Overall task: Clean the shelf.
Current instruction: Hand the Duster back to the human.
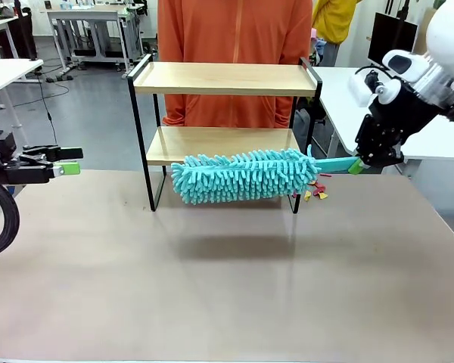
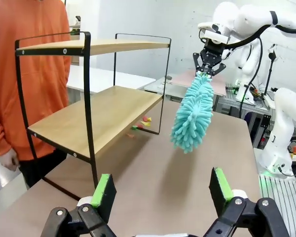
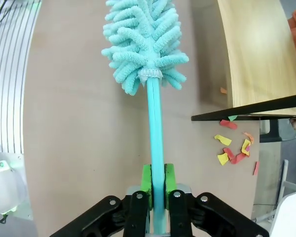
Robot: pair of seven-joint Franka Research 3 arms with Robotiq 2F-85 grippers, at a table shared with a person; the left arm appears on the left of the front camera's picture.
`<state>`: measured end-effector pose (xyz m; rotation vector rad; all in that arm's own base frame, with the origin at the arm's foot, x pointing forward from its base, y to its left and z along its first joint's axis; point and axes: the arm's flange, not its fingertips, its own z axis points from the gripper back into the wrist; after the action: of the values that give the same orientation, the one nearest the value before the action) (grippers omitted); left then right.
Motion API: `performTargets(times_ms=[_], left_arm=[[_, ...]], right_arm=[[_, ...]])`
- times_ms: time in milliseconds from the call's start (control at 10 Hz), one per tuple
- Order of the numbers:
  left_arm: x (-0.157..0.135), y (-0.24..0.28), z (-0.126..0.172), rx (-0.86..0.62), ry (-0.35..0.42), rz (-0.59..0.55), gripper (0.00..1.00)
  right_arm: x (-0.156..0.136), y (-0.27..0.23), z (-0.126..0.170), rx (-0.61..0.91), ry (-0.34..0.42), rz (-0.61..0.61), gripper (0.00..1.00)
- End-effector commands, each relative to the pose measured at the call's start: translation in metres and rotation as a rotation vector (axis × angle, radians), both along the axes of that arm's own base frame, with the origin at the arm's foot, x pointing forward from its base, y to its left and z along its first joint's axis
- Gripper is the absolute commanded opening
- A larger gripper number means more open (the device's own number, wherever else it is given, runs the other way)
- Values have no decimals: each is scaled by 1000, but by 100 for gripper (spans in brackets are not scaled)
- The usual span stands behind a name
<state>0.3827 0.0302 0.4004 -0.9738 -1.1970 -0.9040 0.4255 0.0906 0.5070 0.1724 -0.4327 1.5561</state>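
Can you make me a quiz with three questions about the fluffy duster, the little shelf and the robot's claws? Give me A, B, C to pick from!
1. Where are the paper scraps?
A. On the top board
B. On the table by the shelf's right legs
C. In the person's hand

2. What colour is the duster?
A. Turquoise
B. Pink
C. Brown

3. What is the left claw doing?
A. Squeezing the duster
B. Open, holding nothing
C. Gripping the shelf

Answers: 1 B, the scraps lie on the table beside the legs. 2 A, its fluffy head and handle are turquoise. 3 B, its green pads stand wide apart; the right claw holds the duster's handle.
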Motion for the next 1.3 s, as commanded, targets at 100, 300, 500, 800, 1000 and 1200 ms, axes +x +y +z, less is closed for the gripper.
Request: performTargets(times_ms=[100, 300, 500, 800, 1000, 1200], left_arm=[[0, 0, 0, 0, 0, 0, 100], [17, -34, -21, -45, -13, -60, 100], [34, -53, -41, -84, -8, -71, 100], [56, -93, -68, -138, -27, -146, 100], [63, -116, -83, -159, -28, -228, 100], [71, -135, -91, -164, -10, -286, 100]], right_arm=[[0, -4, 0, -2, 7, -17, 13], [0, -4, 0, -2, 7, -17, 13], [0, -4, 0, -2, 7, -17, 13], [0, -4, 0, -2, 7, -17, 13], [0, -4, 0, -2, 7, -17, 13], [0, -4, 0, -2, 7, -17, 13]])
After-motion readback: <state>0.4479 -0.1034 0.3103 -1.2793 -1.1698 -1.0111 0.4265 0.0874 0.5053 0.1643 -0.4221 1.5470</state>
